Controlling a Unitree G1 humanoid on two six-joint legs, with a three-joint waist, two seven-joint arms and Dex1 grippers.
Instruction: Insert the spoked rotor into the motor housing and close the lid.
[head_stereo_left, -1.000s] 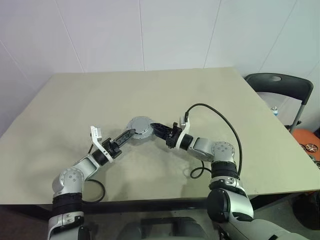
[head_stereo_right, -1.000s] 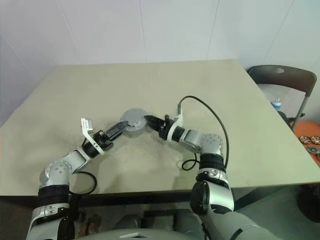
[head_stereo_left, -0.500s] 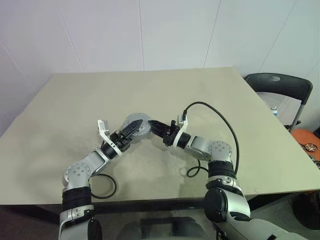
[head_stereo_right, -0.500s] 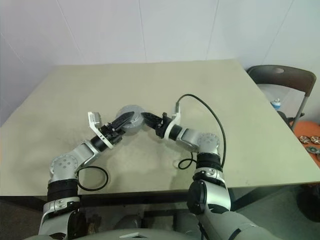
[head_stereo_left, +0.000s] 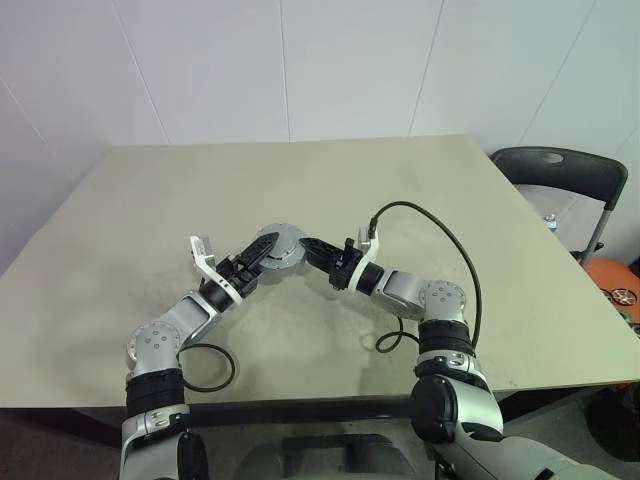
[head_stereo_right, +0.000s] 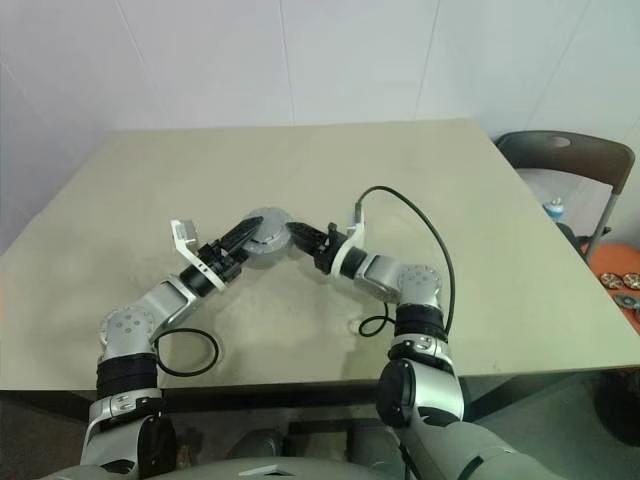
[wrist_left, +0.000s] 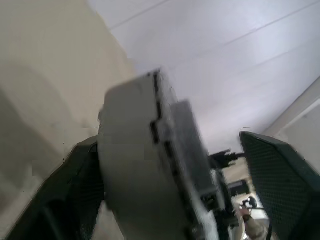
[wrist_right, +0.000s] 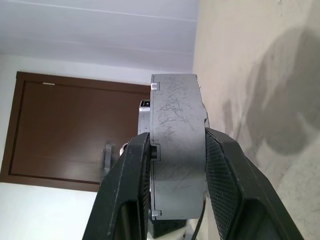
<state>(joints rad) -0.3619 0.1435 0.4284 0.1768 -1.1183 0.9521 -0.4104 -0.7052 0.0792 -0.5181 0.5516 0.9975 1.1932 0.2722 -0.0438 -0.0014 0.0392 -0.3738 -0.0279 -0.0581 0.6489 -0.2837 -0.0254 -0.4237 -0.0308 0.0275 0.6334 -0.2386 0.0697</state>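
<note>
The left pincer (head_stereo_left: 262, 252) reached in from the left, its black fingers spread wide on either side of the motor housing (head_stereo_left: 279, 248), which hung flat above the middle of the beige bench (head_stereo_left: 150, 200). In the left wrist view, one finger (wrist_left: 75, 180) lay against the grey flat face while the other stood off from it. The right pincer (head_stereo_left: 308, 247) came from the right, clamped on the housing's two flat faces. A dark chair (head_stereo_left: 560, 175) stood beyond the bench's right corner.

Silver-grey jointed arms, white wrist brackets, black jaws, looping black cables.
</note>
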